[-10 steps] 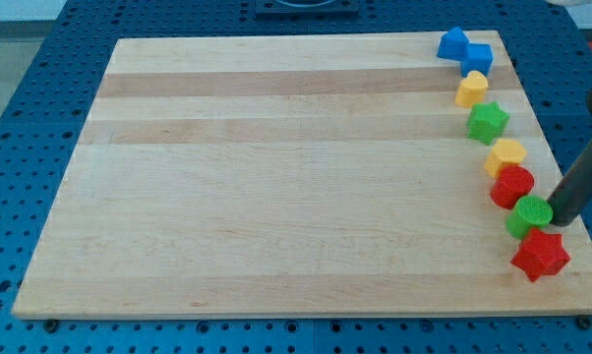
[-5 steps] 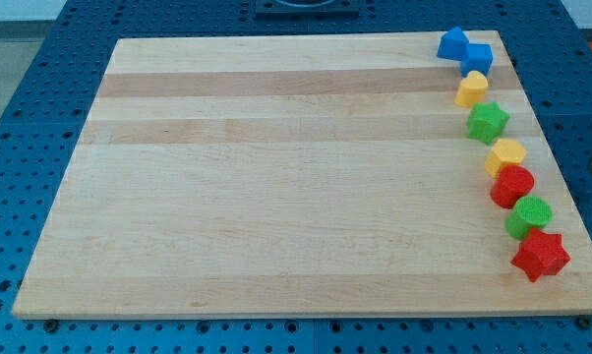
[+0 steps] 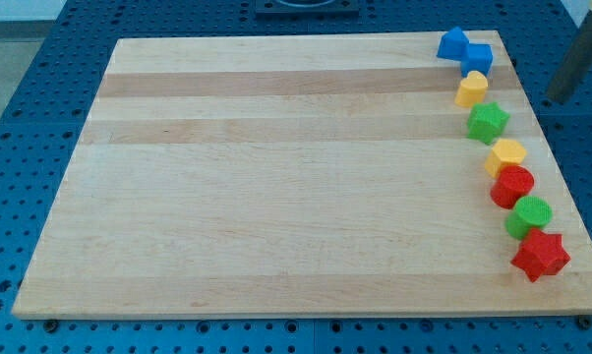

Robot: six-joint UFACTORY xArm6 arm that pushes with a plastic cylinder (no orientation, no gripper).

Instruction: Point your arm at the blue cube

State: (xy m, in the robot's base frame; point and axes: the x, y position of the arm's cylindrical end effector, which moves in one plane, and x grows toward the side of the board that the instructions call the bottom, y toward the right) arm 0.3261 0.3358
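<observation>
The blue cube [image 3: 478, 57] sits at the wooden board's top right corner, touching another blue block [image 3: 452, 42] on its upper left. My rod enters from the view's right edge and its tip [image 3: 555, 99] hangs off the board, to the right of and slightly below the blue cube, apart from it. Below the cube a column of blocks runs down the right side: a yellow block [image 3: 471, 88], a green star [image 3: 488, 121], a yellow block [image 3: 505, 155], a red round block [image 3: 512, 186], a green round block [image 3: 529, 215] and a red star [image 3: 540, 255].
The wooden board [image 3: 276, 177] lies on a blue perforated table [image 3: 21, 118]. The blocks all stand close to the board's right edge.
My rod left the spot beside the green round block at the lower right, nearly went out of view, and now stands higher up, off the board's right edge near the top. No block moved.
</observation>
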